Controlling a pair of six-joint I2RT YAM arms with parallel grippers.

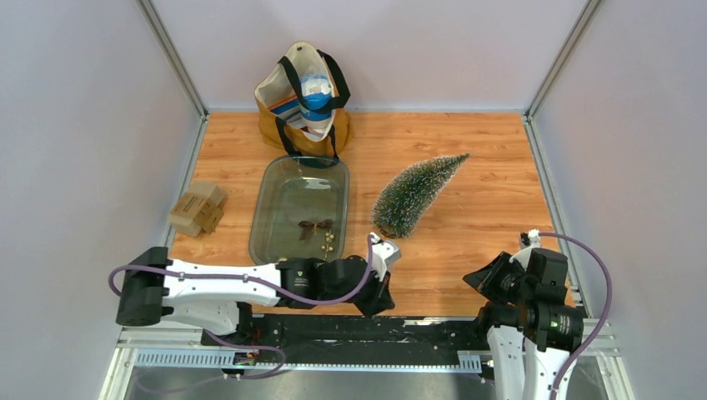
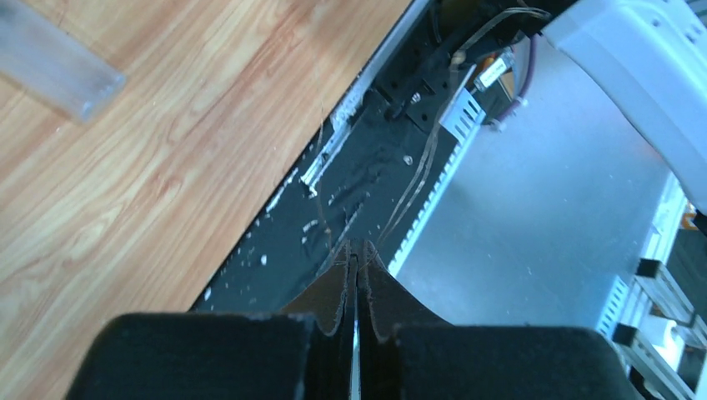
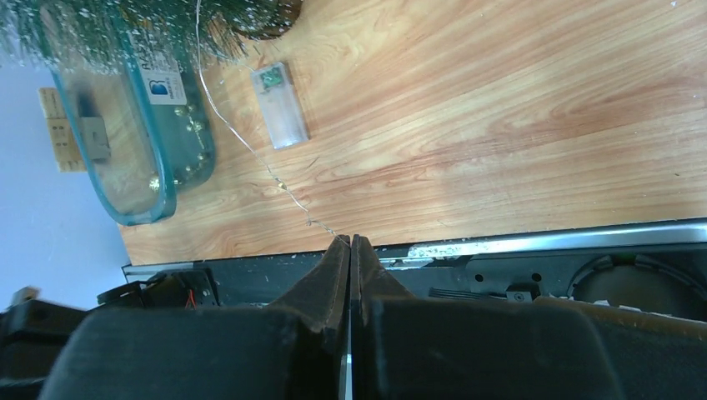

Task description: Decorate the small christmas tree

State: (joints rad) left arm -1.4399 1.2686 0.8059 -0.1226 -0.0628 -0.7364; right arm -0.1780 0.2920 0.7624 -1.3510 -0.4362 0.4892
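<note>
The small christmas tree (image 1: 414, 196) stands upright on the wooden table, tip toward the back right; its bristles (image 3: 125, 25) fill the right wrist view's top left. A clear battery box (image 1: 384, 249) (image 3: 282, 106) sits by the tree's base. A thin light wire (image 3: 250, 150) runs from there to my right gripper (image 3: 350, 239) (image 1: 482, 280), which is shut on it near the table's front edge. My left gripper (image 2: 358, 247) (image 1: 377, 298) hovers over the front rail, shut on strands of the same wire (image 2: 421, 171).
A clear glass tray (image 1: 263, 208) (image 3: 158, 196) left of the tree holds a brown bow (image 1: 315, 225) and a gold bead sprig (image 1: 328, 243). A tote bag (image 1: 303, 100) stands at the back. Small cardboard boxes (image 1: 198, 209) sit at the left edge.
</note>
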